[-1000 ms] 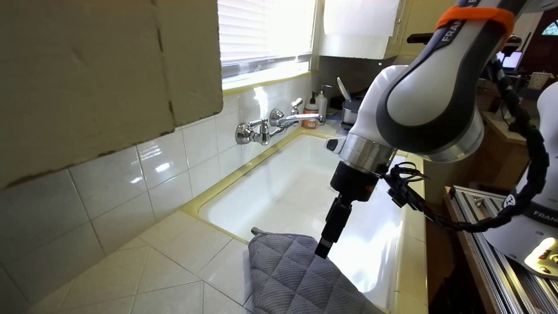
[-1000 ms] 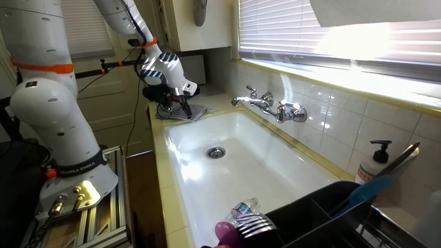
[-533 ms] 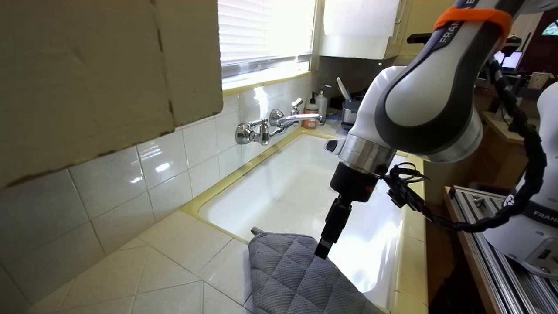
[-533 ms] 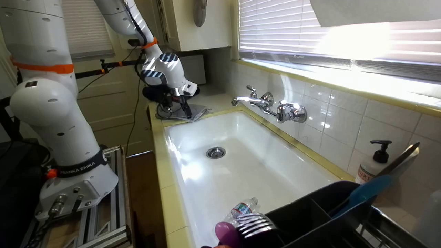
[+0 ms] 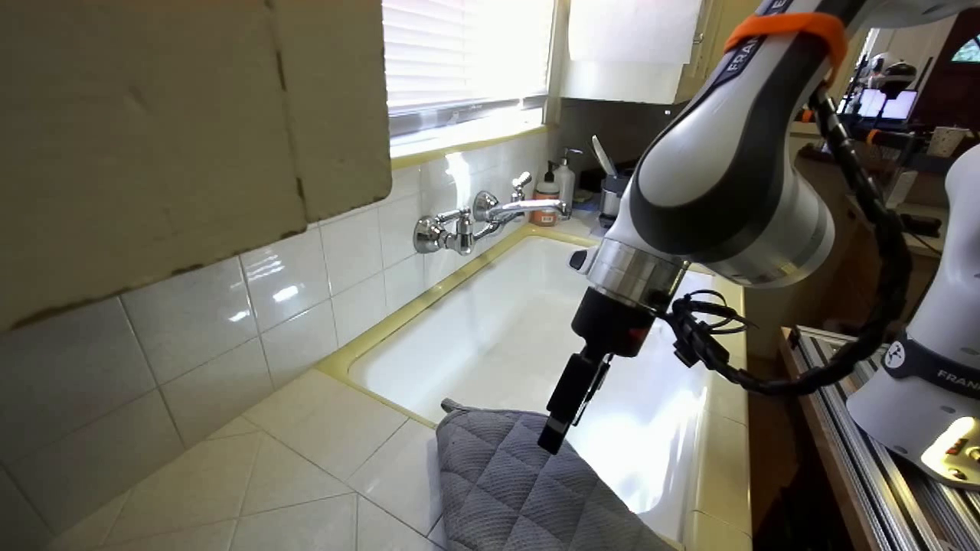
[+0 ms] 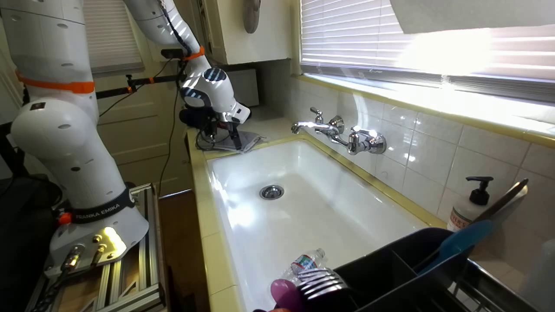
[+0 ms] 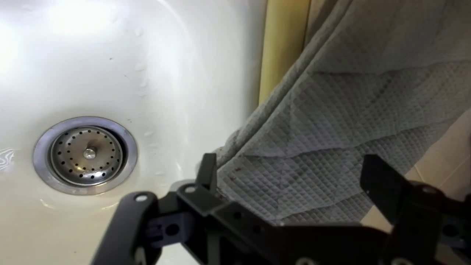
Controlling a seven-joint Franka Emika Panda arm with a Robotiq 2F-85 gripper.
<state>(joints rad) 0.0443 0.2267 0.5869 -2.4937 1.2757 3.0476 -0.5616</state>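
- Gripper (image 5: 563, 431) has edged left in an exterior view; jaws wide apart, empty.
- Quilted pad (image 7: 331, 114): likely light, soft; pinch its edge by the sink (image 7: 209, 77).

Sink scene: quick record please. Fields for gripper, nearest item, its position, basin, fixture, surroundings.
gripper: open wide, nothing clamped
nearest item: gray quilted oven mitt or pot holder, which one unclear; shows between the jaws in the wrist view, contact cannot be told
position: on tiled counter, lying across yellow sink rim
basin: white sink with metal drain strainer, clear plastic bottle
fixture: chrome wall-mounted faucet
surroundings: pump soap bottle, black utensil caddy
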